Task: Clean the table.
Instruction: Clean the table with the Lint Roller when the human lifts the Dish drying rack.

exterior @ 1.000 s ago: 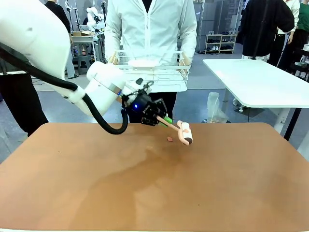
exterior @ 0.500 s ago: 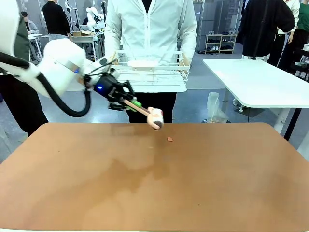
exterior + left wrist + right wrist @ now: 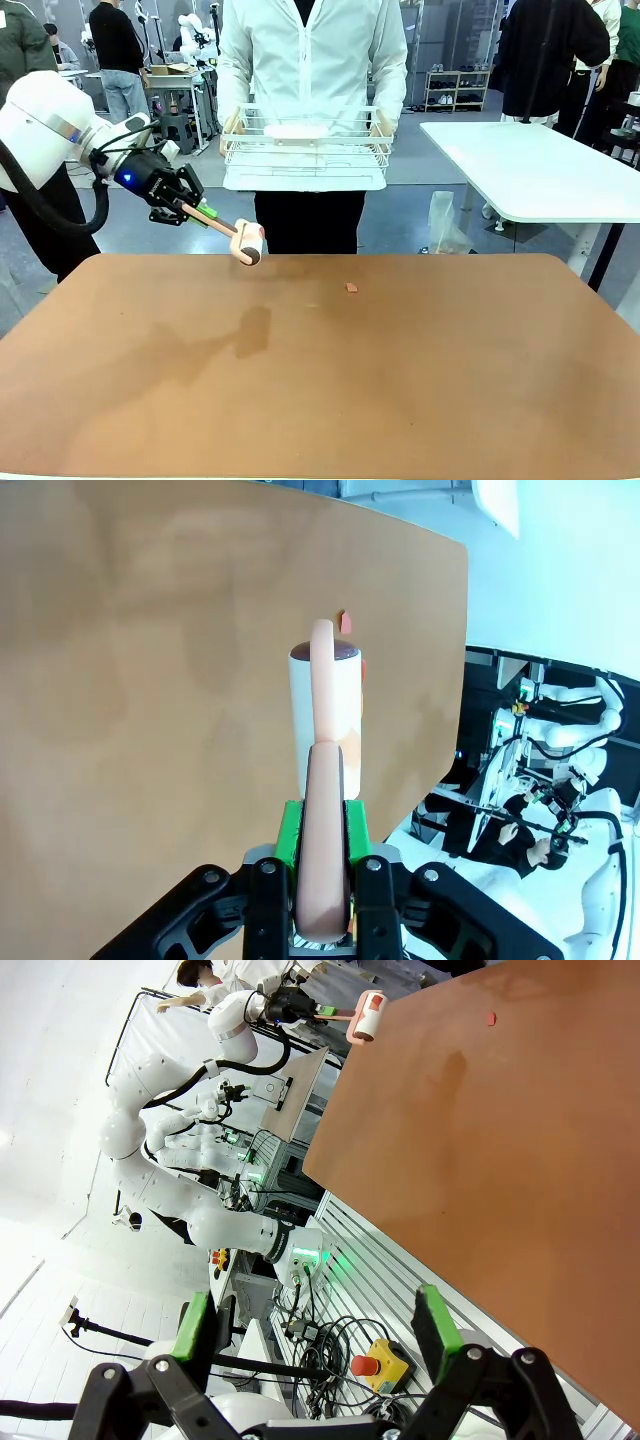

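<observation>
One reddish scrap (image 3: 351, 287) lies on the table's (image 3: 320, 400) far half, right of the lint roller (image 3: 247, 243) whose handle the left gripper (image 3: 197, 211) clamps, long axis aimed toward it, while the right gripper (image 3: 313, 1325), jaws apart, hangs well off.

The table (image 3: 420, 390) top: matte, smooth, reddish-brown. The roller handle (image 3: 323, 820): smooth pink plastic. The basket (image 3: 350, 150): white coated wire.

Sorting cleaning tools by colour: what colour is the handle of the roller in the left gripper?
The handle is peach pink, clearest in the left wrist view.
</observation>
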Motion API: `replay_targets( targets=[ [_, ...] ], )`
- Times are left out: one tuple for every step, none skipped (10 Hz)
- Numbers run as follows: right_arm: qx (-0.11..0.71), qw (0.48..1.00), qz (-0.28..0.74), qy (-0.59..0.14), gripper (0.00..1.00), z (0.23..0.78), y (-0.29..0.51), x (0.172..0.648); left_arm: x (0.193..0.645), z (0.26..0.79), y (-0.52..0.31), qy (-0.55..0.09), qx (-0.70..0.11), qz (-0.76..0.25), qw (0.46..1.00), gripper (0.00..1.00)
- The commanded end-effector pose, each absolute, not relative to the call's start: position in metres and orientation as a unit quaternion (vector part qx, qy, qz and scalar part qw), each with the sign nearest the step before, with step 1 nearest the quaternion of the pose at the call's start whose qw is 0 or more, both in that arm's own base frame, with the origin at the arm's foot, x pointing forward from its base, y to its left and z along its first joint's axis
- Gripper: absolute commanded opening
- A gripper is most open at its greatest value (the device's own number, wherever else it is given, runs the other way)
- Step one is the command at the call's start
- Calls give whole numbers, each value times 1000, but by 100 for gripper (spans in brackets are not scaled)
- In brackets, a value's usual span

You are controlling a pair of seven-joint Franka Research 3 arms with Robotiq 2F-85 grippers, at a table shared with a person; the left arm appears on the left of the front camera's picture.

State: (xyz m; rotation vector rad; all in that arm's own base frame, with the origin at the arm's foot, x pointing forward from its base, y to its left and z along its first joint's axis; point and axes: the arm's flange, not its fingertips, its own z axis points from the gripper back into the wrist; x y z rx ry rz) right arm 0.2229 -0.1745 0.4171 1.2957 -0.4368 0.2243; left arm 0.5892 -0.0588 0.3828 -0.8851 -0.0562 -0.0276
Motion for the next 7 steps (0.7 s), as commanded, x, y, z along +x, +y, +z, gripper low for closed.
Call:
replay_targets(
  targets=[
    [599, 766, 108, -206, 100, 419, -174, 221, 594, 383, -74, -16, -444, -48, 895, 21],
    [599, 766, 108, -206, 100, 419, -174, 221, 589, 383, -59, -27, -428, -13, 903, 21],
    [599, 766, 108, -206, 100, 419, -174, 221, 589, 383, -59, -27, -428, -13, 903, 21],
    [599, 766, 108, -206, 100, 419, -174, 221, 589, 383, -59, -27, -428, -13, 903, 21],
    [599, 766, 108, -206, 100, 419, -174, 221, 589, 383, -59, -27, -428, -13, 903, 21],
    [599, 766, 108, -206, 100, 419, -174, 221, 589, 383, -59, -27, -428, -13, 903, 21],
    [599, 766, 108, -206, 100, 419, -174, 221, 592, 379, -60, -24, -429, -14, 903, 21]
  ],
)
